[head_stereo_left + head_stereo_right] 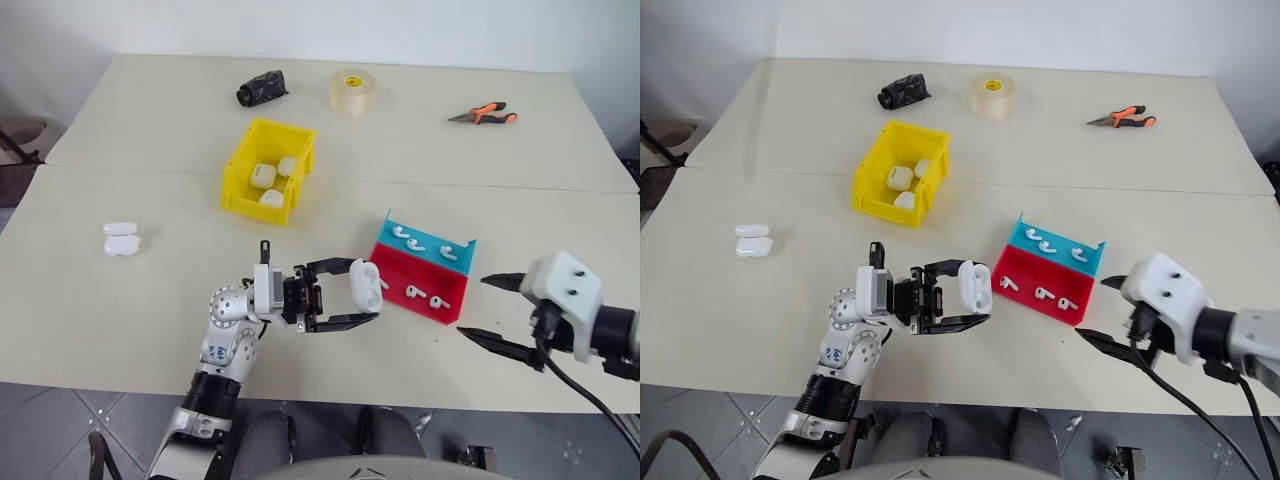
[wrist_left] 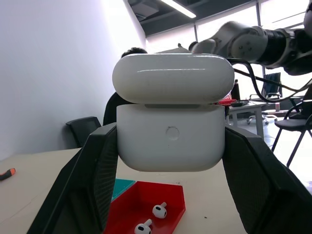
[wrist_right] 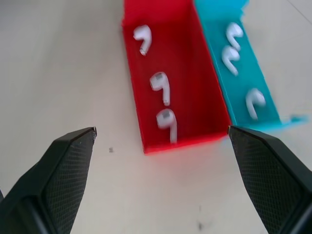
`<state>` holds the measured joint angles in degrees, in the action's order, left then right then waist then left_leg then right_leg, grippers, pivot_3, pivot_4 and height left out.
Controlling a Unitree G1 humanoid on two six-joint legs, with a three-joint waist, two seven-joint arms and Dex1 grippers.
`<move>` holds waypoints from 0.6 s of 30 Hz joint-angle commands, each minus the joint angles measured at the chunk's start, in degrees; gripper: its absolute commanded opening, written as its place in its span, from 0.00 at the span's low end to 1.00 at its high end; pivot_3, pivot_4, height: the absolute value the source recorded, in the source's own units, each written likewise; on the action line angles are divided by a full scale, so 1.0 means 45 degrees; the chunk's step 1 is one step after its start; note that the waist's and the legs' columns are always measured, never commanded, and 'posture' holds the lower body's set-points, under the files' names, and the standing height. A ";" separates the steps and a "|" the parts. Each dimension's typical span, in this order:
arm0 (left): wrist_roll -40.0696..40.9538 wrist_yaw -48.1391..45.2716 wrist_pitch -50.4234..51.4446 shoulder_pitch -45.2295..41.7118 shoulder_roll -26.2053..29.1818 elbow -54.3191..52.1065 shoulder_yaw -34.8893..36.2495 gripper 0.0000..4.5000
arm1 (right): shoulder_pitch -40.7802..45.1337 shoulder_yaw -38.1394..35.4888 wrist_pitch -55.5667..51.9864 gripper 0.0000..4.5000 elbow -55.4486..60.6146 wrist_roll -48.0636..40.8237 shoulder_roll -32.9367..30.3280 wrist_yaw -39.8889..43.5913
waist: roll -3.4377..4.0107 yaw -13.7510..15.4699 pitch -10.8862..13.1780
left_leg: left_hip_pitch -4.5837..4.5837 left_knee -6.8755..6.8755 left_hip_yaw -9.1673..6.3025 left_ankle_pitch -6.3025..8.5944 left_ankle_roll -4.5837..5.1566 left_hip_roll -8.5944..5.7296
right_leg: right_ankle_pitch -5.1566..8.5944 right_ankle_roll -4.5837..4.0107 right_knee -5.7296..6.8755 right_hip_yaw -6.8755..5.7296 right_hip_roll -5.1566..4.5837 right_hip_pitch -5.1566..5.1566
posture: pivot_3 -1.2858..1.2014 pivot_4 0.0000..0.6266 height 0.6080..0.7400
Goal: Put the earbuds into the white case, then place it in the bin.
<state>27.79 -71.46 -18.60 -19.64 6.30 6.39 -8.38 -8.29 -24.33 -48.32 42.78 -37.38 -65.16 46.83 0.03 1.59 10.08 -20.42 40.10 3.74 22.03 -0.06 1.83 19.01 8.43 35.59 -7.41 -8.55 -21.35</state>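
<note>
My left gripper point(image 1: 365, 290) is shut on the white case point(image 1: 366, 283), held above the table's front with its lid ajar point(image 2: 171, 78); black fingers point(image 2: 92, 180) press both its sides. Right of it a red and blue tray point(image 1: 425, 268) holds the earbuds: three in the red half point(image 3: 161, 85) and three in the blue half point(image 3: 229, 56). My right gripper point(image 1: 473, 306) hangs open just off the tray's right front corner, nothing between its fingers point(image 3: 68, 161). The yellow bin point(image 1: 240, 165) stands further back at centre left with three white cases inside.
Another white case point(image 1: 120, 240) lies open on the table at the left. Along the far side are a black object point(image 1: 262, 88), a tape roll point(image 1: 353, 92) and orange-handled pliers point(image 1: 485, 115). A seam point(image 1: 450, 183) crosses the table under the bin.
</note>
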 commanded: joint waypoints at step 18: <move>-0.0307 0.0683 -0.0257 0.0691 0.0268 -0.0930 -0.0449 0.62 | 0.8366 0.9511 -0.3188 1.00 -0.1143 0.2835 -0.1831 0.0459 | 0.0001 -0.0056 0.0000 | -0.0146 0.0075 -0.0018 0.0000 -0.0001 -0.0007 | -0.0001 0.0003 -0.0013 -0.0091 -0.0003 -0.0040 | 0.52 0.24 1.00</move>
<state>26.59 -69.17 -18.92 -17.12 7.69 4.89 -10.05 28.51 17.96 -63.52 37.57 -26.47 -72.66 48.14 0.03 1.34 10.08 -21.09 40.45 3.65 22.03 -0.07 1.80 19.00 8.45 35.53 -7.83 -8.56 -21.53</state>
